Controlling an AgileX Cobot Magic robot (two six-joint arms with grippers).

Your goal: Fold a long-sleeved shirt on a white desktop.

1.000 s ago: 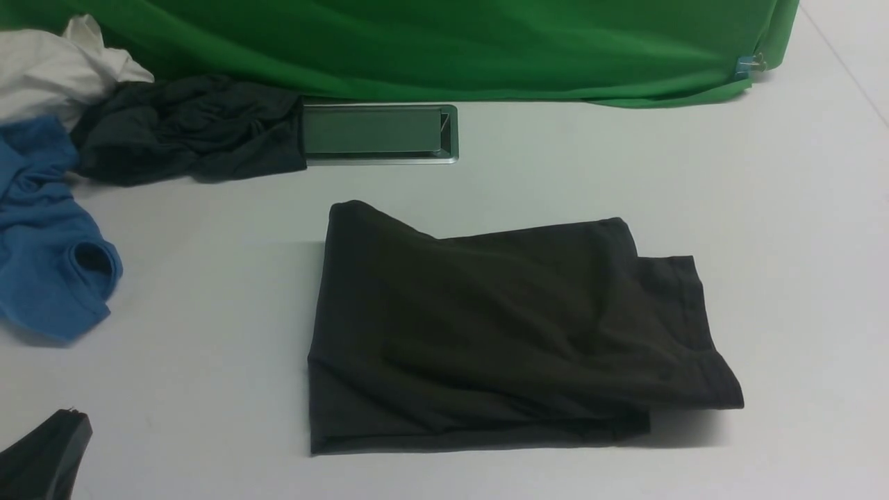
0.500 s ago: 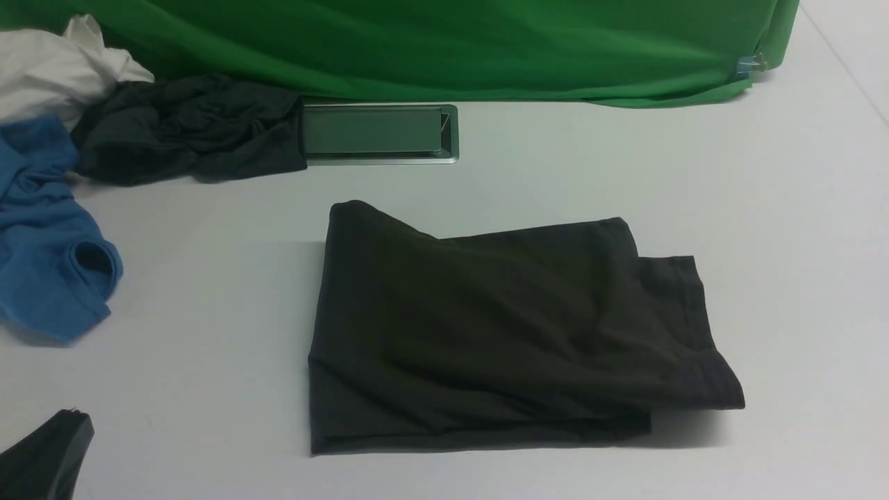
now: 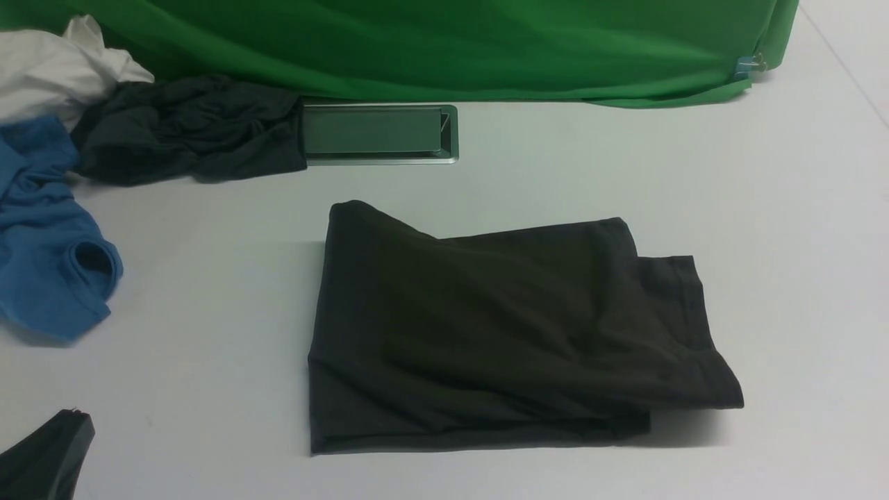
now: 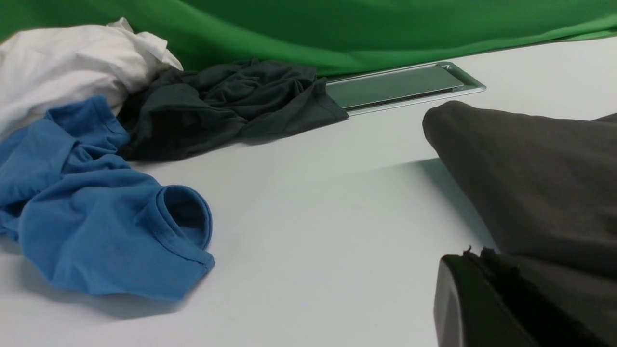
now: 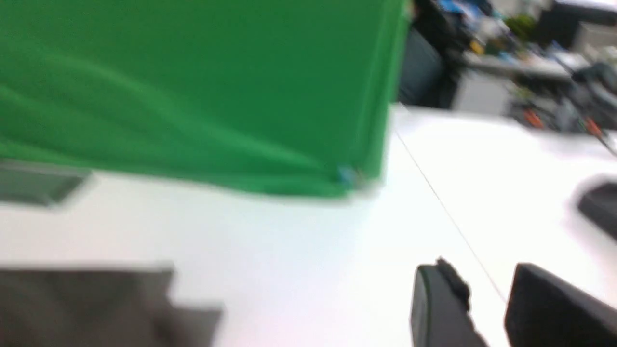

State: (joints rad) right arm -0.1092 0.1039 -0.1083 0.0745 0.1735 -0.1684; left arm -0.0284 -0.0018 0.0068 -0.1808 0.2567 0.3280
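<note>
Two grippers stand clear: left gripper (image 3: 48, 455) closed and empty, right gripper (image 5: 482, 308) parted, holding nothing. Long-sleeved shirt (image 3: 507, 326) lies folded mid-tabletop (image 3: 799, 243); its loose protruding right edge could unfold if snagged.

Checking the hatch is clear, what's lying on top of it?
The dark grey garment drapes over the hatch at its left end; how far the frame runs beneath is hidden.
</note>
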